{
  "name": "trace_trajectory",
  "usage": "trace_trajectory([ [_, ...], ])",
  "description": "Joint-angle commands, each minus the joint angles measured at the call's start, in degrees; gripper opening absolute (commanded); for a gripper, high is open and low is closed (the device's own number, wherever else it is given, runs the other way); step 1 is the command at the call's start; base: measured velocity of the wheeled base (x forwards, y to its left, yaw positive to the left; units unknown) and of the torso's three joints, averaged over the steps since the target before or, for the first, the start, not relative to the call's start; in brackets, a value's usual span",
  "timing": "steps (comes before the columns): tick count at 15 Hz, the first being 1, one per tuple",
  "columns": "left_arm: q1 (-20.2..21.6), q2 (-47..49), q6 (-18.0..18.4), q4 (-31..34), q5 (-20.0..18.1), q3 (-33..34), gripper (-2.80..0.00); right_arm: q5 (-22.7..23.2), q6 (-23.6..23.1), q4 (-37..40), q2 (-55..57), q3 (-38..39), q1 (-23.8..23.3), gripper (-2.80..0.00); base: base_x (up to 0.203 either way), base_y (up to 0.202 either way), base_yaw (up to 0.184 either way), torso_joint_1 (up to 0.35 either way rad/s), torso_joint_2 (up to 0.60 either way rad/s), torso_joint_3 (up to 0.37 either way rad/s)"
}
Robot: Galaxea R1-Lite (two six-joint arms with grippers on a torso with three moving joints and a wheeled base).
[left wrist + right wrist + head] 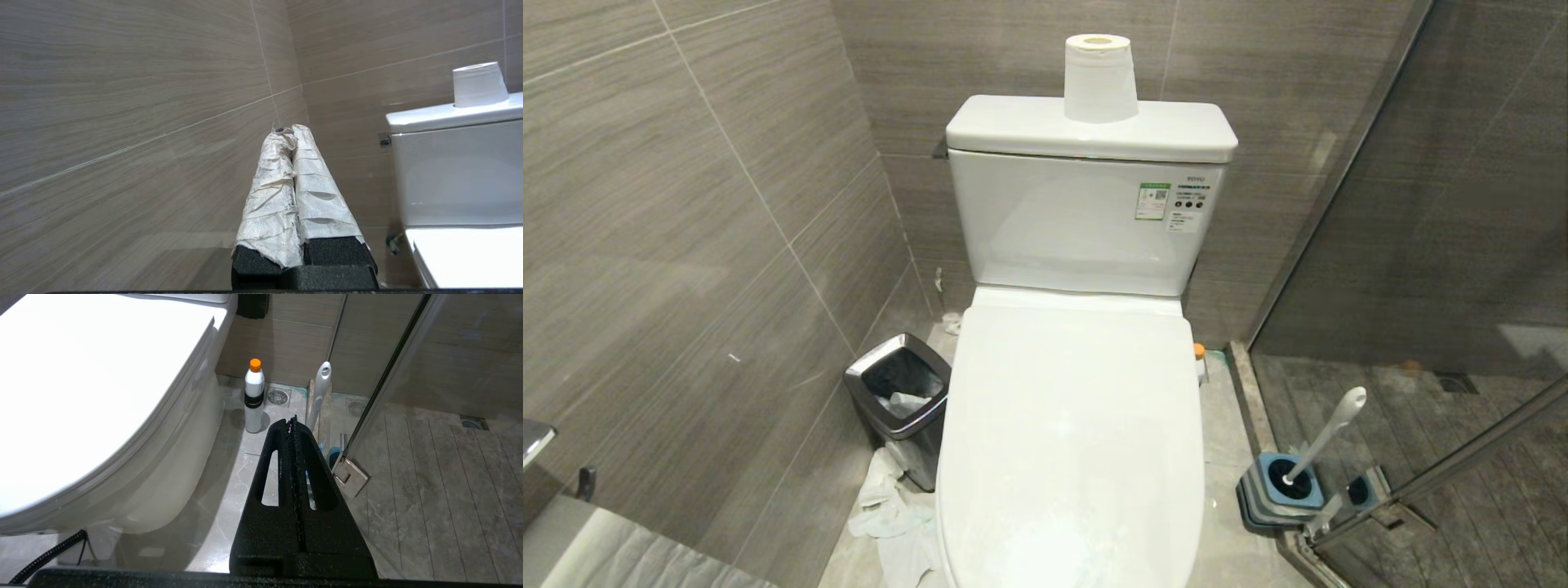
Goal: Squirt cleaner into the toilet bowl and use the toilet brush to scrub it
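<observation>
The white toilet (1070, 425) stands in front of me with its lid down, so the toilet bowl is hidden. A small white cleaner bottle with an orange cap (254, 396) stands on the floor beside the toilet's right side; only its cap (1199, 351) shows in the head view. The toilet brush (1327, 437) leans in its square blue-and-grey holder (1278, 490) by the glass door. My left gripper (290, 130), fingers wrapped in white paper, is shut and empty, pointing at the wall left of the tank (457, 171). My right gripper (291, 421) is shut and empty, above the floor short of the bottle.
A steel-rimmed black bin (900, 404) stands left of the toilet, with crumpled white paper (890, 514) on the floor. A paper roll (1100, 77) sits on the tank lid. A glass shower door with a metal hinge (350, 475) bounds the right side.
</observation>
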Motion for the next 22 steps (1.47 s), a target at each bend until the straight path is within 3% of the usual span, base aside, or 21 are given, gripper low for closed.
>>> trace_trajectory([
  [1, 0.0, 0.0, -0.1, -0.1, 0.0, -0.7, -2.8, 0.0, 0.0, 0.0, 0.0, 0.7, 0.0, -2.8, 0.0, 0.0, 0.0, 0.0, 0.0, 0.0],
  [5, 0.0, 0.0, 0.0, 0.0, -0.5, -3.6, -2.8, 0.0, 0.0, 0.0, 0.0, 0.7, 0.0, -2.8, 0.0, 0.0, 0.0, 0.0, 0.0, 0.0],
  [8, 0.0, 0.0, -0.2, 0.0, -0.6, -2.3, -2.8, 0.0, 0.0, 0.0, 0.0, 0.7, 0.0, -2.8, 0.0, 0.0, 0.0, 0.0, 0.0, 0.0],
  [14, 0.0, 0.0, -1.2, 0.6, -1.3, 14.6, -2.8, 0.0, 0.0, 0.0, 0.0, 0.7, 0.0, -2.8, 0.0, 0.0, 0.0, 0.0, 0.0, 0.0],
  [18, 0.0, 0.0, -7.1, 10.1, -3.4, 14.8, -2.8, 0.0, 0.0, 0.0, 0.0, 0.7, 0.0, -2.8, 0.0, 0.0, 0.0, 0.0, 0.0, 0.0],
  [22, 0.0, 0.0, -7.2, 19.1, -6.3, 14.8, -2.8, 0.0, 0.0, 0.0, 0.0, 0.7, 0.0, -2.8, 0.0, 0.0, 0.0, 0.0, 0.0, 0.0],
])
